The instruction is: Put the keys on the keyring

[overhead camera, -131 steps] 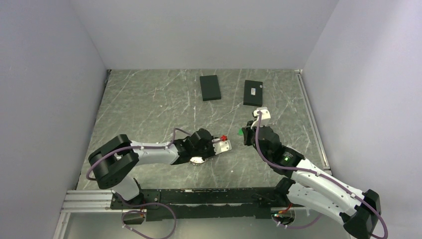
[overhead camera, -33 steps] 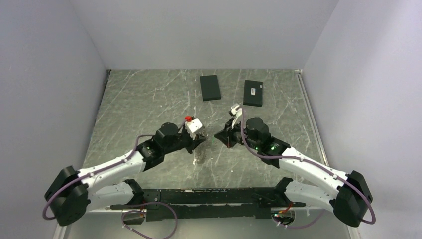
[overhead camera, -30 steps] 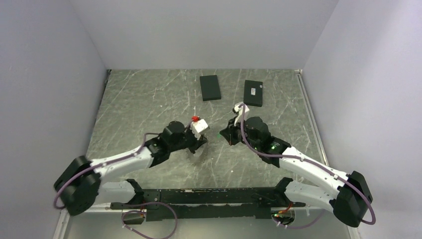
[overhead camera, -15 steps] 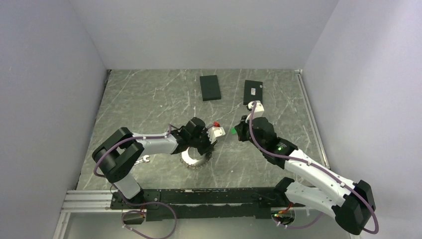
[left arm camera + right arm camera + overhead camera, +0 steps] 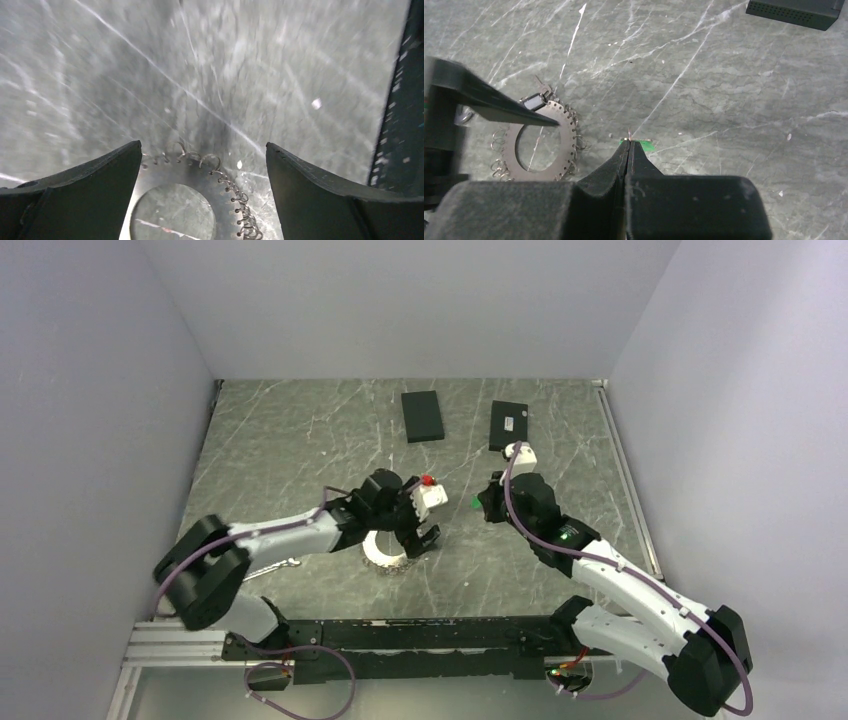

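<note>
Keyring (image 5: 385,554) lies flat toward the near edge of the surface (image 5: 280,440), about midway between its left and right edges. My left gripper (image 5: 202,150) hangs over it, jaws released wide on either side, I judge to steady it. Just right, my right gripper (image 5: 628,145) has its jaws clenched on a small green-tagged key (image 5: 640,144), held ready for hooking on.

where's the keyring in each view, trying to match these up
top external: the keyring lies low and left of centre, just below the left end effector.
left wrist: the keyring is at bottom centre, between the open fingers.
right wrist: the keyring is left of middle, a black finger crossing its top edge.
shared landmark: the left end effector, next to the ring in all three.
</note>
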Robot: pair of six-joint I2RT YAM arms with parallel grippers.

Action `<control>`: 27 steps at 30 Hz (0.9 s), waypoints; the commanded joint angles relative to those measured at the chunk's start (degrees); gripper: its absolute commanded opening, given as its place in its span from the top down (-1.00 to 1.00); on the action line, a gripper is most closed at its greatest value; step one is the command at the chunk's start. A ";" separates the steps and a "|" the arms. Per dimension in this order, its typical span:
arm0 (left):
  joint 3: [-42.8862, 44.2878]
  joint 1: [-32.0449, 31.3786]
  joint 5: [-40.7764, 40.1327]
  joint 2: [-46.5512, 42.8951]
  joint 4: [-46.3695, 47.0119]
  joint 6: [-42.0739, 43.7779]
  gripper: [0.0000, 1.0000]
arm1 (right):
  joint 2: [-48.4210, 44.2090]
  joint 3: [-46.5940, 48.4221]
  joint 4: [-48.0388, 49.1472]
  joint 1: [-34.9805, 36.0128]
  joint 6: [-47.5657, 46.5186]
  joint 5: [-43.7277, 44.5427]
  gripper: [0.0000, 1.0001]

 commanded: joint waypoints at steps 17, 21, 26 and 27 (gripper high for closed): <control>-1.86 0.26 -13.37 -7.71 -3.03 -18.71 -0.43 | -0.87 -1.68 4.79 -0.30 -0.12 -2.56 1.00; 3.71 0.28 -5.42 -2.47 -12.56 3.00 -0.31 | -1.13 -1.76 4.59 -0.30 -0.18 -2.53 1.00; 7.86 0.47 -1.06 -0.70 -22.92 27.39 -0.33 | -1.86 -2.35 5.41 -0.25 0.26 -2.73 1.00; 7.83 0.51 -0.03 -0.80 -23.95 32.17 -0.33 | -2.04 -2.44 5.39 -0.27 0.23 -2.60 1.00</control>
